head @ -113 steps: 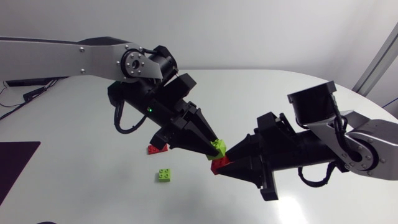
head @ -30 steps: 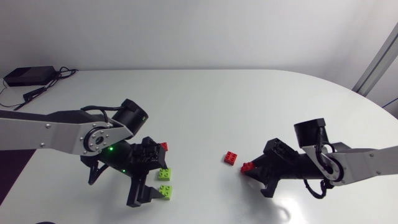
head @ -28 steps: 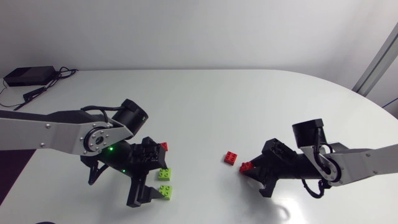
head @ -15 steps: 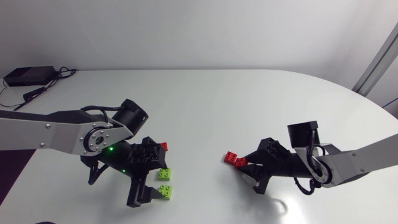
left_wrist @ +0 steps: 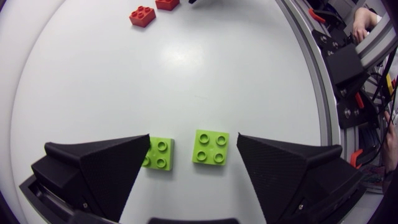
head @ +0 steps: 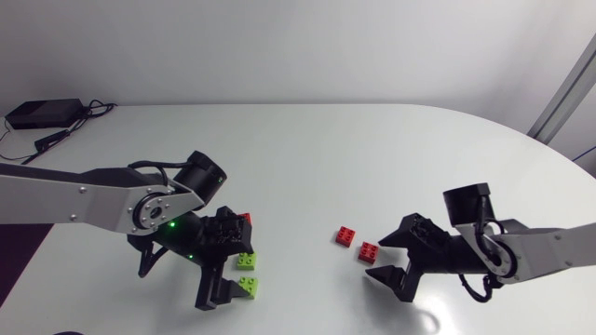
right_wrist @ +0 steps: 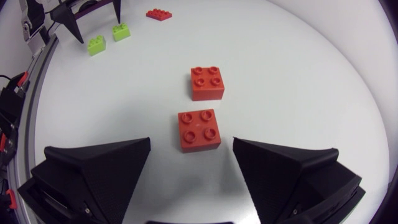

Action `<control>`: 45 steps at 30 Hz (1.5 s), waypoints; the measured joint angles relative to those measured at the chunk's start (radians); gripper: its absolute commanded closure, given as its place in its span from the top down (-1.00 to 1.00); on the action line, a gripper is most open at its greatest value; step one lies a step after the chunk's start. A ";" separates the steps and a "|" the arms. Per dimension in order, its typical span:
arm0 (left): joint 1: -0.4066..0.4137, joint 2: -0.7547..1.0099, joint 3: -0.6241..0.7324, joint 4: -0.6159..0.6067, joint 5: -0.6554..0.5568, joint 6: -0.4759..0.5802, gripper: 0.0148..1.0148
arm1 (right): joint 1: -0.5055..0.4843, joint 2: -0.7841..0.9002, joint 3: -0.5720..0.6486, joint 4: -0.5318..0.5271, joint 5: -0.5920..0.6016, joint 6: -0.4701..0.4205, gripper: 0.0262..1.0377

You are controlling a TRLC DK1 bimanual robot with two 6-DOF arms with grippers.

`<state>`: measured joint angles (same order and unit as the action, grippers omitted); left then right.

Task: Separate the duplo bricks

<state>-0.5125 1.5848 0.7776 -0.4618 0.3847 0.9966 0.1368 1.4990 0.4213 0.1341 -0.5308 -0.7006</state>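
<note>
A white table [head: 372, 149] takes up most of the room. At the robot's left, the left gripper [left_wrist: 194, 140] hangs low over it with its fingers wide apart, holding nothing. One green brick [left_wrist: 157, 154] lies right at the tip of one finger, partly hidden by it. A second green brick [left_wrist: 211, 147] sits between the fingers, just clear of the other one. A flat red brick [head: 245, 220] lies just beside this gripper. Further right, the right gripper [right_wrist: 192, 144] is spread wide too and holds nothing. A near red brick [right_wrist: 198, 129] lies untouched between its fingertips, and a far red brick [right_wrist: 207, 83] lies just ahead, apart from it.
</note>
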 measured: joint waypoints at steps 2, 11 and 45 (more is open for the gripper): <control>0.000 0.003 0.000 0.010 -0.005 0.000 0.92 | -0.003 -0.085 0.002 -0.068 -0.005 0.000 0.92; 0.000 0.035 -0.002 0.082 -0.037 -0.023 0.92 | -0.069 -0.234 0.013 -0.188 -0.020 -0.043 0.79; 0.080 -0.055 -0.024 0.026 -0.074 0.002 0.93 | -0.097 -0.085 0.006 -0.081 -0.014 -0.082 0.70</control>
<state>-0.4328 1.5295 0.7532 -0.4358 0.3107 0.9981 0.0402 1.4139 0.4271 0.0532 -0.5453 -0.7822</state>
